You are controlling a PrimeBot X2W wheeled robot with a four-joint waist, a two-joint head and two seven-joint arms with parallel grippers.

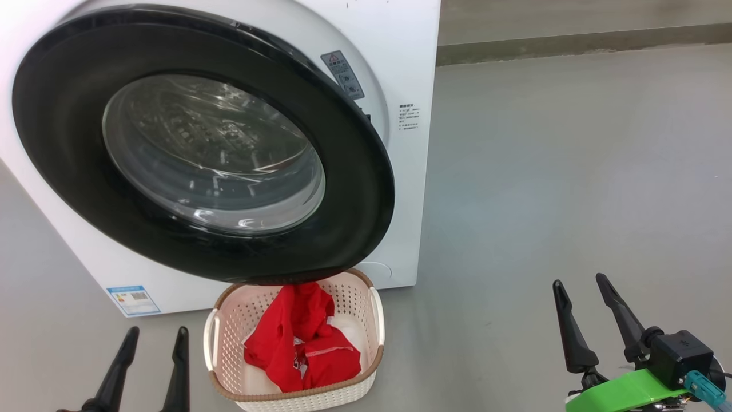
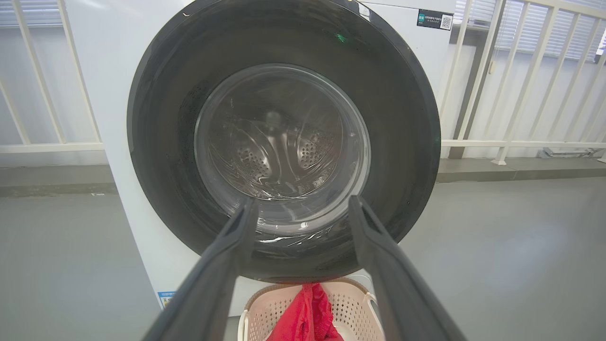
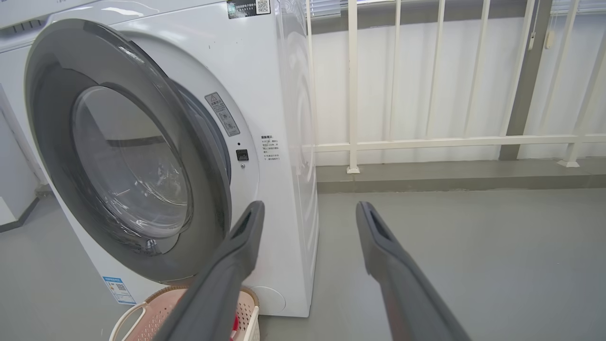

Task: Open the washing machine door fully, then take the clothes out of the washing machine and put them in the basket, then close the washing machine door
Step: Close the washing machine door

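Note:
The white washing machine (image 1: 409, 51) fills the upper left, with a blue label sticker (image 1: 132, 300) near its base. Its black-rimmed washing machine door (image 1: 357, 194) hangs slightly ajar; in the right wrist view a gap shows at the door's (image 3: 208, 156) right edge. Through the glass the steel drum (image 2: 279, 147) shows no red. The red clothes (image 1: 297, 340) lie in the cream basket (image 1: 377, 320), which stands on the floor under the door's lower edge. My left gripper (image 1: 158, 332) is open beside the basket's left side. My right gripper (image 1: 579, 280) is open, far to the right.
Grey floor (image 1: 543, 171) stretches to the right of the machine. A white railing (image 3: 426, 142) on a low kerb runs behind it. The basket (image 2: 350, 296) with the clothes (image 2: 305, 317) sits just below my left fingers in the left wrist view.

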